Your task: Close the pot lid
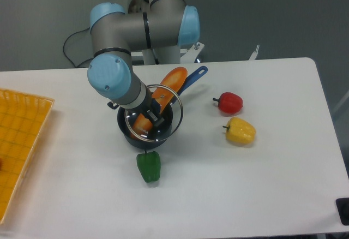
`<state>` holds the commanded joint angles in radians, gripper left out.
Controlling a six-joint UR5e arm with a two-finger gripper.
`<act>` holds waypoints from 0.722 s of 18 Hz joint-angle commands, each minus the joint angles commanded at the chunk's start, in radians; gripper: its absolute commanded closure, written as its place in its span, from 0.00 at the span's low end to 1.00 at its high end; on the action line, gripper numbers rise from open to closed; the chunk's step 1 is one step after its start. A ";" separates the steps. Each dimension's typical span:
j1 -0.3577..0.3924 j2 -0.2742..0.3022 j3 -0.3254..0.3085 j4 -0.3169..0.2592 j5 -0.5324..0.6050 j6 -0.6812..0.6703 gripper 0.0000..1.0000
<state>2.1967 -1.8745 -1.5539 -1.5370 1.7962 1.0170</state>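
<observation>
The white table point(262, 184) carries everything, with a woven yellow tray point(19, 141) at its nine o'clock edge. The grey and pale-blue robot arm reaches down to the small dark blue-black saucepan point(124, 130) near the table's centre, whose long blue handle point(195, 77) points to about one o'clock. The gripper point(154, 113) pinches the dark knob of the round glass lid with a thin metal rim point(175, 113), held tilted over the pot's mouth. A long orange vegetable point(172, 79) sticks out of the pot. A green pepper point(148, 166) lies at the pot's six o'clock, a yellow pepper point(240, 131) and red pepper point(229, 102) at three o'clock.
</observation>
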 joint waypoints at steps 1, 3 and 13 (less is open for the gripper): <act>-0.005 -0.002 0.000 -0.005 0.015 0.002 0.62; -0.012 -0.006 0.000 -0.006 0.028 0.002 0.62; -0.028 -0.014 -0.015 0.005 0.034 0.000 0.61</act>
<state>2.1691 -1.8883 -1.5693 -1.5324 1.8300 1.0170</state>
